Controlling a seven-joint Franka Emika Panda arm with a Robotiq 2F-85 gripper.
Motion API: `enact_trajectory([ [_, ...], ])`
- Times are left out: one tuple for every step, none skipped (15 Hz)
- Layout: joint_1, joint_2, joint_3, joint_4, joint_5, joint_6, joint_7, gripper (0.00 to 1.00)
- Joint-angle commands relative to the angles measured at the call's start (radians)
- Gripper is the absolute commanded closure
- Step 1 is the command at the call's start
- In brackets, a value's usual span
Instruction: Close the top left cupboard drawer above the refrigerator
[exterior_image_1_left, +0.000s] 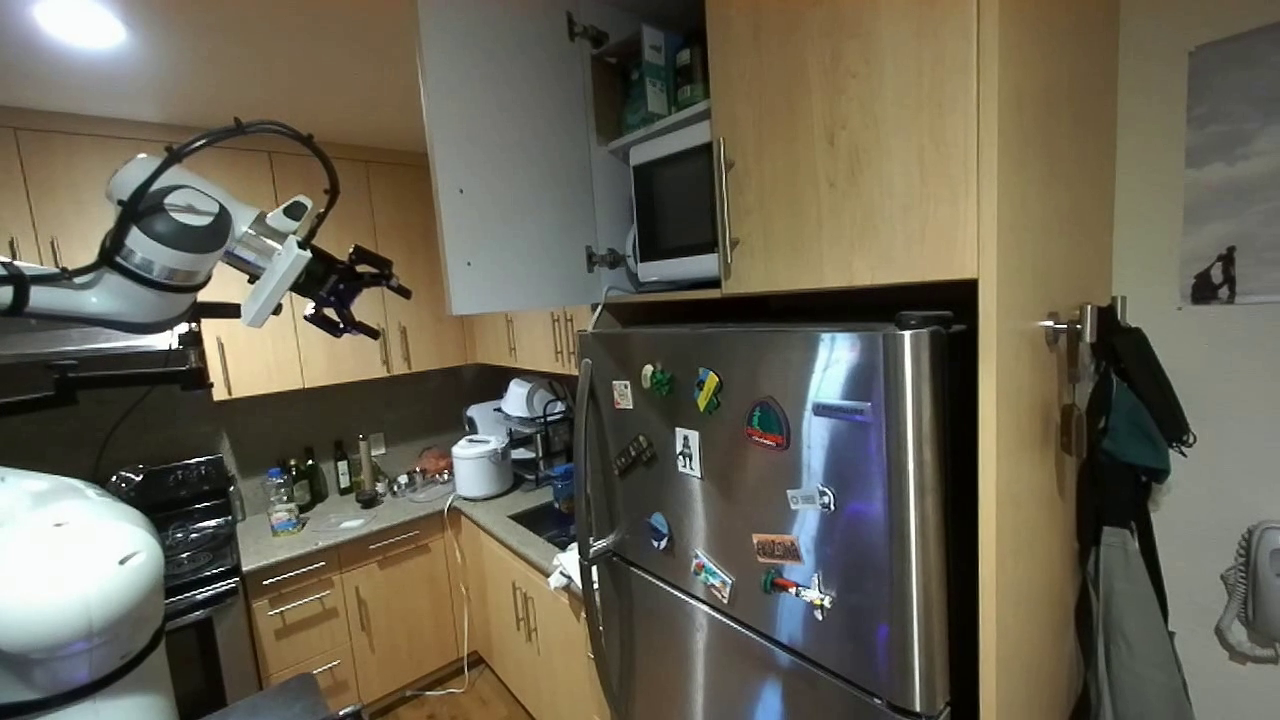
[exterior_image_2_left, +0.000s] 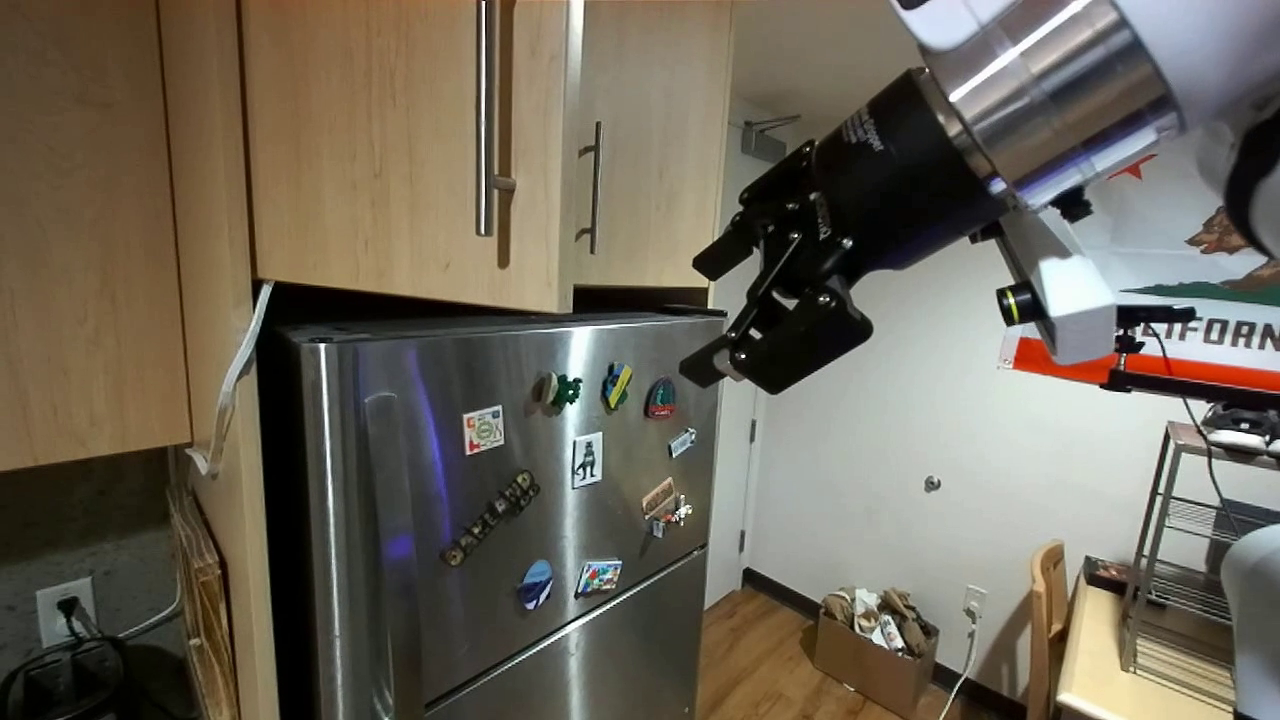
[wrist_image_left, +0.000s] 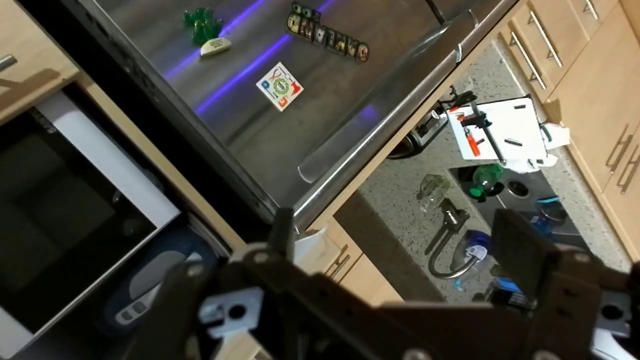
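While my black two-finger gripper (exterior_image_1_left: 389, 312) hangs in mid-air, fingers spread wide and released, the tall narrow light-wood door (exterior_image_1_left: 510, 160) is swung out from the cupboard (exterior_image_1_left: 612, 190) over the big magnet-dotted stainless-steel refrigerator (exterior_image_1_left: 735, 490), with a gap between us in both exterior views. On the left of that cupboard I just get the door's pale grey back, top cut off; its slim metal bar handle (exterior_image_2_left: 487, 130) shows from the front side, upper end cropped too. Further in sits a white microwave (exterior_image_1_left: 678, 205) with a dark front, right edge hidden behind the wider light-wood door (exterior_image_1_left: 850, 150). Stuff on the shelf (exterior_image_1_left: 655, 130) above it is shadowy: a green-and-white box (exterior_image_1_left: 655, 75) and a dark container (exterior_image_1_left: 690, 75), labels too small for me. In the wrist view my blurry fingers cover part of a dark blue thing (wrist_image_left: 150, 280) beside the microwave, can't really tell what.
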Motion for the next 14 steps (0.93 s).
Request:
enact_trajectory([
  [0.006, 0.007, -0.013, -0.006, -0.021, 0.028, 0.008, 0.0],
  [0.0, 0.013, -0.012, -0.011, -0.022, 0.068, 0.022, 0.0],
  [-0.007, 0.018, -0.011, -0.014, -0.023, 0.104, 0.032, 0.0],
  [-0.014, 0.024, -0.009, -0.02, -0.019, 0.162, 0.05, 0.0],
  [-0.03, 0.026, -0.003, -0.027, -0.018, 0.22, 0.075, 0.0],
  [-0.043, 0.034, 0.001, -0.033, -0.012, 0.274, 0.096, 0.0],
  [-0.058, 0.04, 0.005, -0.042, -0.008, 0.33, 0.115, 0.0],
  [-0.083, 0.044, 0.012, -0.05, -0.006, 0.383, 0.135, 0.0],
  [-0.103, 0.051, 0.015, -0.056, 0.0, 0.429, 0.151, 0.0],
  [-0.125, 0.056, 0.018, -0.062, 0.005, 0.472, 0.162, 0.0],
  [-0.147, 0.061, 0.021, -0.068, 0.012, 0.509, 0.173, 0.0],
  [-0.169, 0.067, 0.024, -0.072, 0.018, 0.541, 0.179, 0.0],
  [-0.187, 0.073, 0.025, -0.075, 0.027, 0.57, 0.184, 0.0],
  [-0.206, 0.076, 0.029, -0.077, 0.036, 0.595, 0.185, 0.0],
])
